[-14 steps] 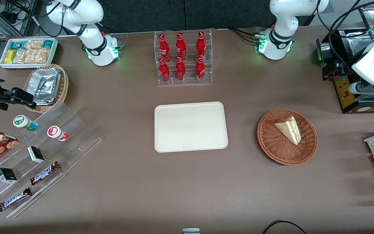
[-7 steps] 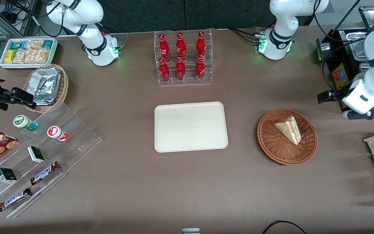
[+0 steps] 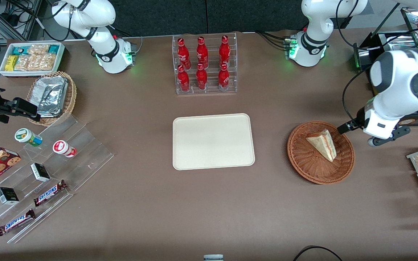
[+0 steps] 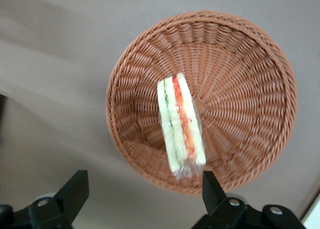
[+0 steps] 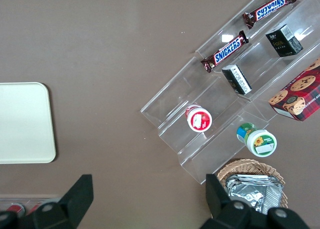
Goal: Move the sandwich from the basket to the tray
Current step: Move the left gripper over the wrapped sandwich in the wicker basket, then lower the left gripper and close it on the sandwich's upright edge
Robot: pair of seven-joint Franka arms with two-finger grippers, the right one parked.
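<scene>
One sandwich [image 4: 180,126] lay in the basket [image 4: 250,74], its long axis pointing toward the gap between the wide-open, empty jaws of the gripper [image 4: 142,194] hovering above the rim, tray [image 3: 212,141] well apart

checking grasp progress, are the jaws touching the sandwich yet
Apart. The left wrist view shows the gripper above the basket, jaws open, bare space between both and the sandwich.

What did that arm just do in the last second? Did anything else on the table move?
The left arm swung in toward the basket; its gripper now hangs over the basket's rim, jaws open, holding nothing. The sandwich lies in the basket as before, and the tray stayed put.
</scene>
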